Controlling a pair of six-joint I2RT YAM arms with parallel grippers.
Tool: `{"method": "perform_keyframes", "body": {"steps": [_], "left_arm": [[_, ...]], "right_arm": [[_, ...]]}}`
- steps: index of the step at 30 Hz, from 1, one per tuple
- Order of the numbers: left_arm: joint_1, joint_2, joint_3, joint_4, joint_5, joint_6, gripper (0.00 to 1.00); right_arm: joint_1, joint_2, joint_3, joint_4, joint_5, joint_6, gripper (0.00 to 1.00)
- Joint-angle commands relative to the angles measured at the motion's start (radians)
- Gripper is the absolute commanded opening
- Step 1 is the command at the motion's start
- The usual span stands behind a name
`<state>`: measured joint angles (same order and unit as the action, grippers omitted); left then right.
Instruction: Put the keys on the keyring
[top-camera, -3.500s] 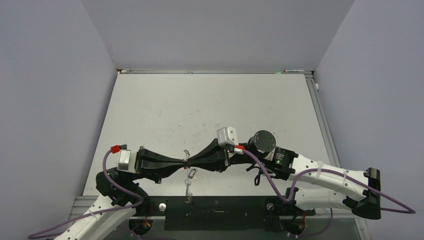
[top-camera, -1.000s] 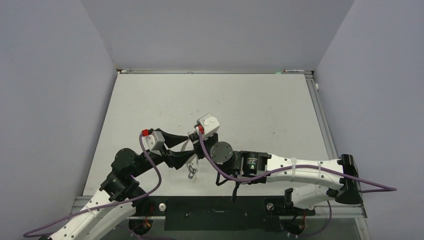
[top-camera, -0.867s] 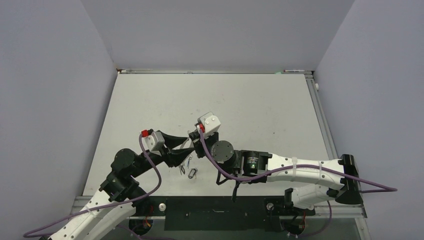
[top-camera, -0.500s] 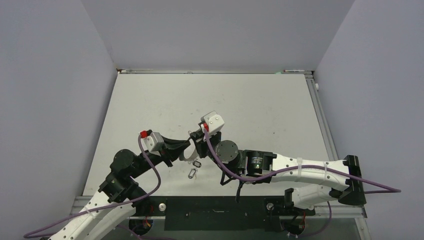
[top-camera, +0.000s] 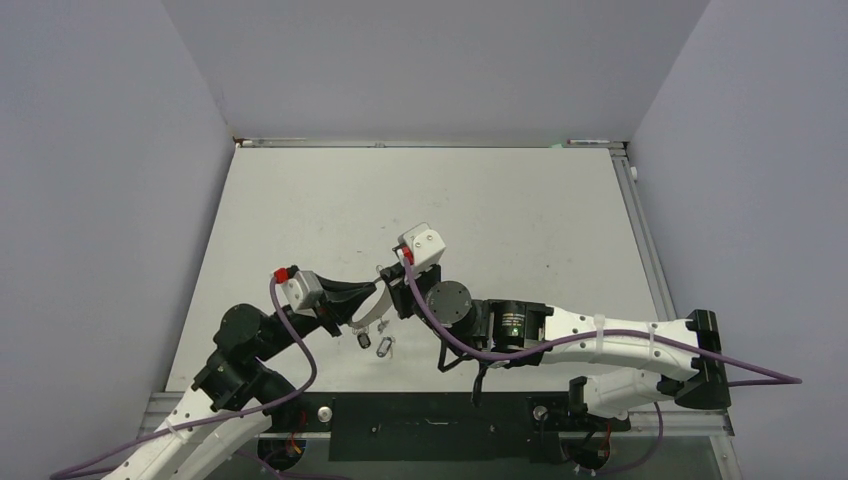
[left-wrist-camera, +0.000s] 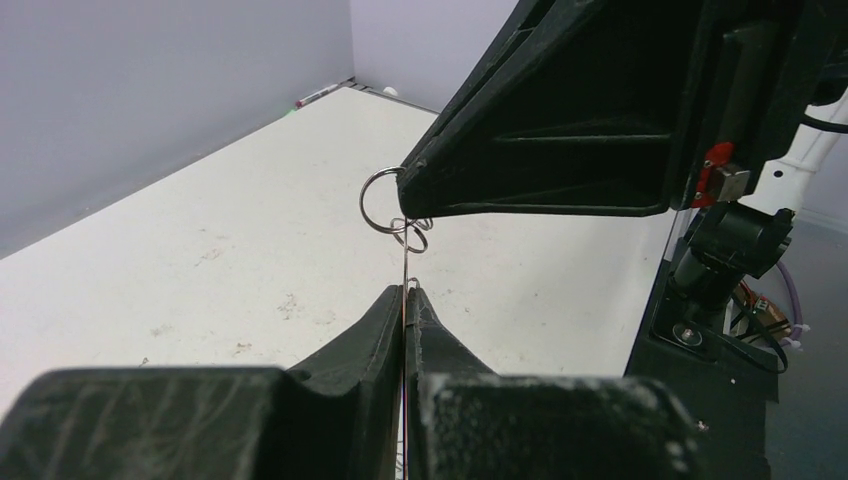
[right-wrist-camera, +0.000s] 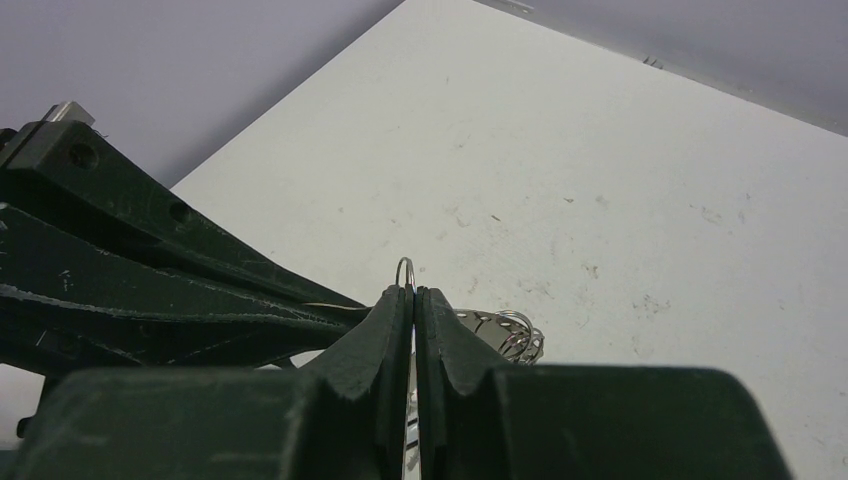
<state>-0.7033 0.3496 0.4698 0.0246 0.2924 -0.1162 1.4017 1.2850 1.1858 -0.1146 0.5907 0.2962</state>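
Observation:
My right gripper (top-camera: 386, 280) (right-wrist-camera: 412, 292) is shut on the keyring (right-wrist-camera: 404, 268), a thin silvery ring that sticks out past its tips; it also shows in the left wrist view (left-wrist-camera: 377, 200). My left gripper (top-camera: 372, 295) (left-wrist-camera: 405, 292) is shut on a long, thin, bendy silvery strip seen edge-on (left-wrist-camera: 405, 262), just below the ring. Small wire rings (left-wrist-camera: 415, 236) (right-wrist-camera: 515, 335) link the strip to the keyring. Two small dark oval loops (top-camera: 364, 341) (top-camera: 385, 347) show below the grippers; I cannot tell whether they hang or lie on the table.
The white table (top-camera: 480, 210) stretches away behind the grippers, walled on three sides. The black base rail (top-camera: 430, 425) runs along the near edge. The right arm's forearm (top-camera: 560, 335) lies low across the near right.
Both grippers have moved from the near edge to farther up the table and stay tip to tip. In the last half second the left arm drew back slightly left and one dark loop swung left.

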Motion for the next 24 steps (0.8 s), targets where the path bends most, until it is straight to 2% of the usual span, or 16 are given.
{"method": "perform_keyframes", "body": {"steps": [1, 9, 10, 11, 14, 16, 20, 24], "left_arm": [[0.003, -0.016, 0.020, 0.011, 0.003, 0.016, 0.00], [0.005, -0.031, 0.014, 0.015, 0.036, 0.009, 0.00], [0.004, -0.036, 0.013, 0.012, 0.052, 0.010, 0.02], [0.005, -0.041, 0.013, 0.010, 0.071, 0.012, 0.11], [0.015, -0.073, 0.013, 0.013, 0.120, 0.003, 0.55], [0.028, -0.105, 0.012, 0.017, 0.134, -0.008, 0.65], [0.084, -0.180, 0.017, 0.031, 0.172, -0.071, 0.66], [0.125, -0.204, 0.005, 0.120, 0.283, -0.153, 0.57]], "right_arm": [[0.010, 0.014, 0.055, -0.011, 0.054, -0.008, 0.05], [0.028, 0.037, 0.050, 0.017, 0.077, -0.040, 0.05], [0.028, 0.028, 0.034, 0.033, 0.078, -0.041, 0.05], [0.028, 0.014, 0.015, 0.052, 0.078, -0.044, 0.05], [0.025, -0.050, -0.069, 0.169, 0.015, -0.077, 0.05], [0.023, -0.097, -0.126, 0.254, -0.060, -0.101, 0.05], [0.022, -0.199, -0.240, 0.386, -0.194, -0.130, 0.05], [0.018, -0.288, -0.353, 0.523, -0.330, -0.151, 0.05]]}}
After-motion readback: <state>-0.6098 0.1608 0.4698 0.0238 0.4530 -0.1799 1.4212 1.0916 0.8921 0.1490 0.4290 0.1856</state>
